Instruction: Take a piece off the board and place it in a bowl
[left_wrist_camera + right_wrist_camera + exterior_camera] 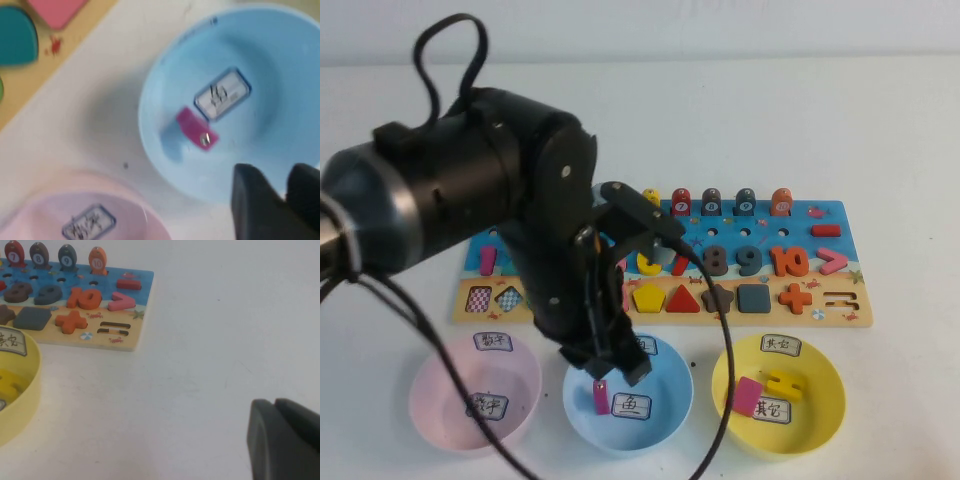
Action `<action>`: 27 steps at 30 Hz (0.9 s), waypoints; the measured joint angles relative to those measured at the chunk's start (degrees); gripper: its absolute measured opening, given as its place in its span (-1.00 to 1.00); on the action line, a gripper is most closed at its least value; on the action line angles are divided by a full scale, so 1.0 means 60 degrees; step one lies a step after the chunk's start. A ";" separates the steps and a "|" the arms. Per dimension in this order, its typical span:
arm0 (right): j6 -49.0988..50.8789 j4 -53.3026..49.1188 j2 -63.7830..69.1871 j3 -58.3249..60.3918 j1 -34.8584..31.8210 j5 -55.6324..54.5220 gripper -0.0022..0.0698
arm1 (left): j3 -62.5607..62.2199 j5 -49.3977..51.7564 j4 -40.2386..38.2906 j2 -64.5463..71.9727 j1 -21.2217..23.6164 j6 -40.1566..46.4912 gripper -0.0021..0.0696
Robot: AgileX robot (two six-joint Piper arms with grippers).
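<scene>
One piece (196, 129) lies loose in your blue bowl (280, 45); your left claw (617, 366), parted and empty overhead, could clip the six-o'clock rim while the right claw (280, 440), closed, idles.

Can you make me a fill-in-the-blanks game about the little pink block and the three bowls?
1. The small magenta block lies inside the ____ bowl.
2. The left tool hangs right over that bowl and holds ____.
3. The yellow bowl holds ____ pieces.
4. The right tool is out over bare table to the right of the puzzle board; it appears only in the ____ wrist view.

Missing words: blue; nothing; two; right
</scene>
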 joint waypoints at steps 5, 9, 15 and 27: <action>0.0000 0.0000 0.0000 0.0000 0.0000 0.0000 -0.99 | 0.1784 -0.0402 0.0000 -0.1652 0.0000 -0.0304 -0.90; 0.0000 0.0000 0.0000 0.0000 0.0000 0.0000 -0.99 | 0.3435 -0.1249 0.0000 -0.3287 0.0000 -0.0717 -0.93; 0.0000 0.0000 0.0000 0.0000 0.0000 0.0000 -0.99 | 0.5663 -0.3562 0.0019 -0.6388 0.0000 -0.1264 -0.94; 0.0000 0.0000 0.0000 0.0000 0.0000 0.0000 -0.99 | 0.8578 -0.5654 0.0199 -1.0780 0.0000 -0.2155 -0.94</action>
